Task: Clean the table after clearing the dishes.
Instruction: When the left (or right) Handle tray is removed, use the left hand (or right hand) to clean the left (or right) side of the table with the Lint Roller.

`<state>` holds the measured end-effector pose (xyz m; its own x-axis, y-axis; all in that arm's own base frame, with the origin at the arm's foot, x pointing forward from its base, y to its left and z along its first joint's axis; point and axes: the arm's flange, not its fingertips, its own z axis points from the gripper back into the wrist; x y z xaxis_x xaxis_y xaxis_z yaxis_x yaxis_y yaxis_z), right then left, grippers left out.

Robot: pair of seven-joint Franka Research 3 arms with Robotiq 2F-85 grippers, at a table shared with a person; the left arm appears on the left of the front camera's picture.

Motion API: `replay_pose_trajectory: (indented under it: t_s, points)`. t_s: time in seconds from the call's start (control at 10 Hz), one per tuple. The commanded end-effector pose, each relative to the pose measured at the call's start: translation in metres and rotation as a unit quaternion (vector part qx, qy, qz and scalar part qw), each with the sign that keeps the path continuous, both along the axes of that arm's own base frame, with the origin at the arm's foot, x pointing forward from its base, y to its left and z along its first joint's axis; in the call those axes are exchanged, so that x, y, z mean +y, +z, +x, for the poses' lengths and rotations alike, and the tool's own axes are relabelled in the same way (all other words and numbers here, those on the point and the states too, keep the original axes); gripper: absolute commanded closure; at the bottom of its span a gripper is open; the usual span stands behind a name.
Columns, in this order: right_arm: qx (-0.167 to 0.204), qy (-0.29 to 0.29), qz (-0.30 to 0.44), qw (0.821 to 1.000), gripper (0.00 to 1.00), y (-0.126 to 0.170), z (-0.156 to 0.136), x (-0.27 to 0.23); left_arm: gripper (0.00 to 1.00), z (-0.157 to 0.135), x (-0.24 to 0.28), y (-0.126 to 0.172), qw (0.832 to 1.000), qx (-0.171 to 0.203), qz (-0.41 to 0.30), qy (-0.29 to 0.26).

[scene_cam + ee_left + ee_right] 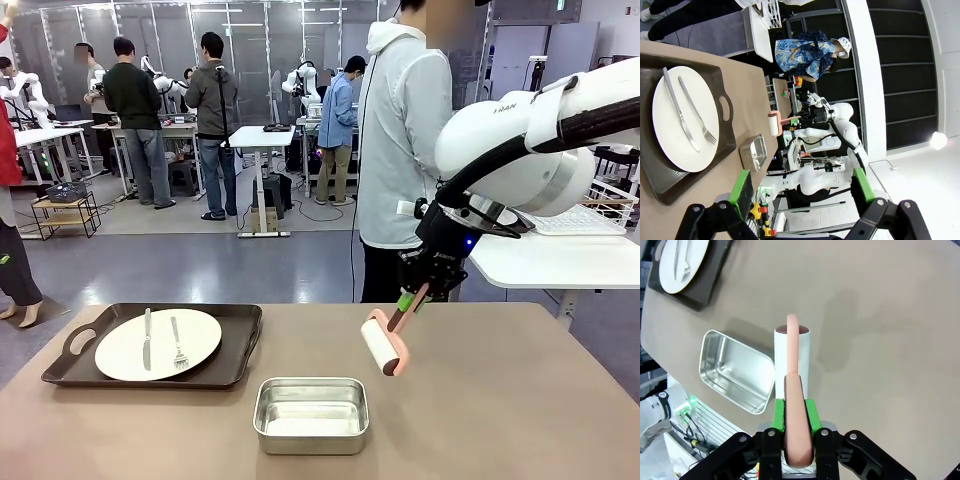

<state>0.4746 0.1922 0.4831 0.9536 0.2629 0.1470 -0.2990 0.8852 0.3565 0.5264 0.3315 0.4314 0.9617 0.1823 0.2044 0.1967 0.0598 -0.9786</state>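
1. Tan-brown matte worktop (520,420) is loaded at left with a round white plate (200,335) on a dark brown tray (240,340).
2. A pink-handled white roller (382,345) is clamped by the right pincer (408,300).
3. The left pincer (801,192) is spread wide, empty.

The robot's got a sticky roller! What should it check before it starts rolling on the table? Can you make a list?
1. Right gripper shut tight on the lint roller: ok.
2. Roller touching the table: cannot tell.
3. Dishes cleared away: not ok. A tray with a plate, knife and fork sits on the table.
4. Steel pan out of the roller's way: probably not ok, it sits close by.
5. Left gripper open and empty: ok.
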Motion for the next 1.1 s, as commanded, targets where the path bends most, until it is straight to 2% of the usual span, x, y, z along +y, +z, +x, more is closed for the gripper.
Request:
replay_pose_trajectory:
  t_s: [0.0,0.2,0.5,0.8,1.0]
  points:
    - [0.012,-0.038,0.009,0.999,0.79,-0.017,-0.006,-0.013,0.0,-0.002,0.001,0.001,1.0,0.0,0.001,0.0]
    - [0.016,-0.073,0.052,0.996,0.79,-0.027,-0.004,-0.026,0.0,-0.002,0.001,0.001,1.0,0.0,0.001,0.0]
    - [0.017,-0.117,0.106,0.987,0.79,-0.058,0.009,-0.044,0.0,-0.002,0.001,0.001,1.0,0.0,0.001,0.0]
    - [0.04,-0.127,0.134,0.982,0.79,-0.084,0.014,-0.056,0.0,-0.002,0.001,0.001,1.0,0.0,0.001,0.0]
    - [0.029,-0.134,0.148,0.979,0.79,-0.097,0.016,-0.063,0.0,-0.002,0.001,0.001,1.0,0.0,0.001,0.0]
